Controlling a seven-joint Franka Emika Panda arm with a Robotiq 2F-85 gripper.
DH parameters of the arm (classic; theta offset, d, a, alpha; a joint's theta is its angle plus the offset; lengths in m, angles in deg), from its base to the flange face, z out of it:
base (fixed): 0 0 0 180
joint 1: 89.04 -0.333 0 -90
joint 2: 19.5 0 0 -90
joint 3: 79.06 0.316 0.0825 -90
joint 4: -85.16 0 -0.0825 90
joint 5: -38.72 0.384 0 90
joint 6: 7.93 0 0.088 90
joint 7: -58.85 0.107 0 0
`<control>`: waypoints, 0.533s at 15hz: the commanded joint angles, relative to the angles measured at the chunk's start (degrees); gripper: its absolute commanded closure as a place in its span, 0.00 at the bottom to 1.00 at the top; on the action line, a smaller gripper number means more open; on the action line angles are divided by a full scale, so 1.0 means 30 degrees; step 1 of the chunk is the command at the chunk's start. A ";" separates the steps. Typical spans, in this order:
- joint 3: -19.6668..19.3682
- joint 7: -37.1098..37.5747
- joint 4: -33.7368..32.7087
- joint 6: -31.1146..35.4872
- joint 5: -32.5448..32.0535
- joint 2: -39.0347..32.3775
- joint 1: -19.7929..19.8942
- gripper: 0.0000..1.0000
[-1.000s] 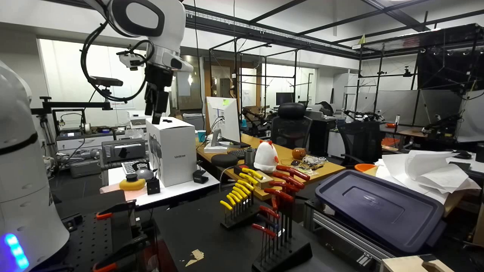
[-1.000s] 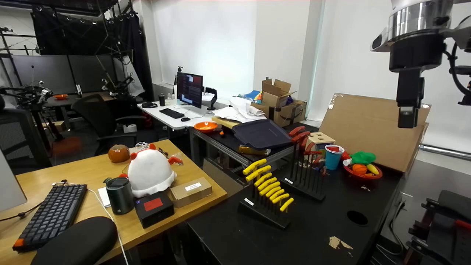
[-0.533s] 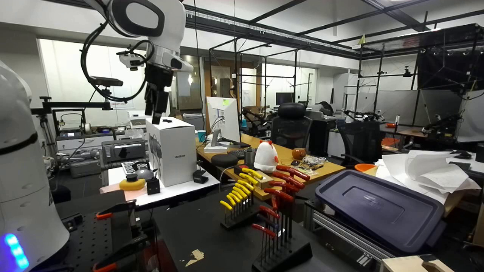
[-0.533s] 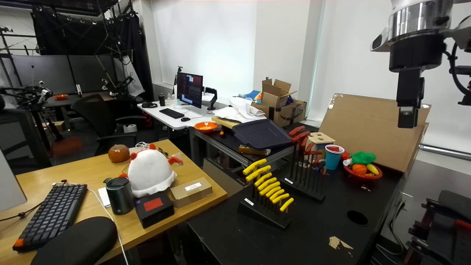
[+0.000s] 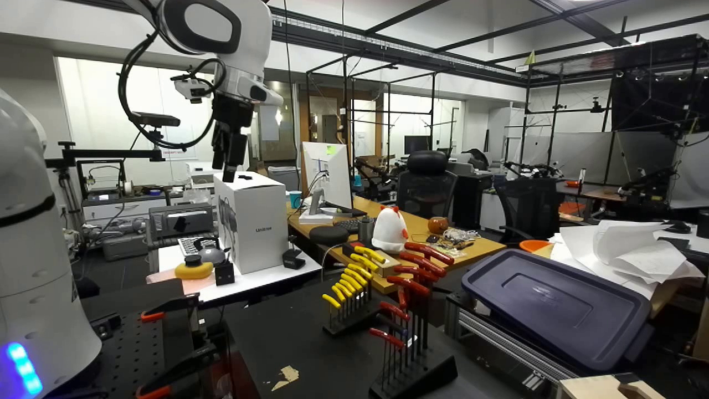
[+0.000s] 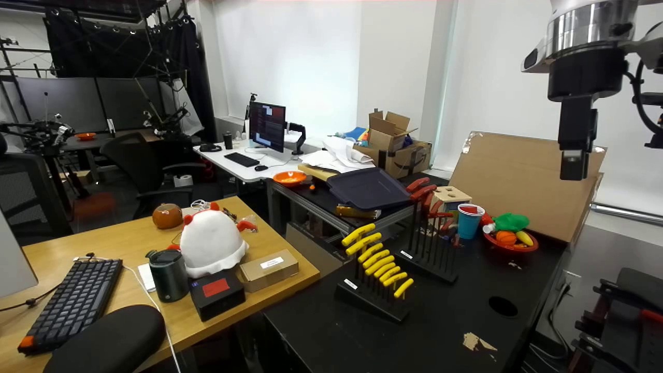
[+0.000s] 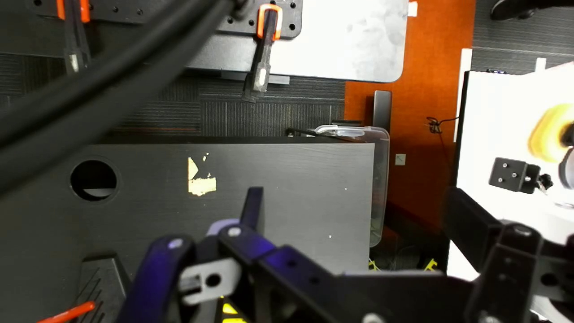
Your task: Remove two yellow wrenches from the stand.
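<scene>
Several yellow wrenches stand in a fanned row in the small dark stand on the black table. In an exterior view the wrenches lean over the stand's sloped base. My gripper hangs high above the table, well away from the stand, in both exterior views. In the wrist view the gripper's fingers are wide apart with nothing between them. Yellow patches at the bottom of the wrist view look like wrench handles, mostly hidden behind the gripper.
A rack of red-handled tools stands beside the yellow stand. A blue cup and a red bowl of toys stand farther along the table. A wooden desk and a dark-blue lid are close by.
</scene>
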 commanded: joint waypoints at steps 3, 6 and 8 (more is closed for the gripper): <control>0.0181 -0.0103 -0.0493 -0.0083 0.0109 -0.0454 0.0433 0.00; -0.0054 -0.0060 -0.1389 -0.0077 -0.0142 -0.1314 0.0959 0.00; -0.0118 -0.0022 -0.2104 -0.0004 -0.0280 -0.1938 0.1339 0.00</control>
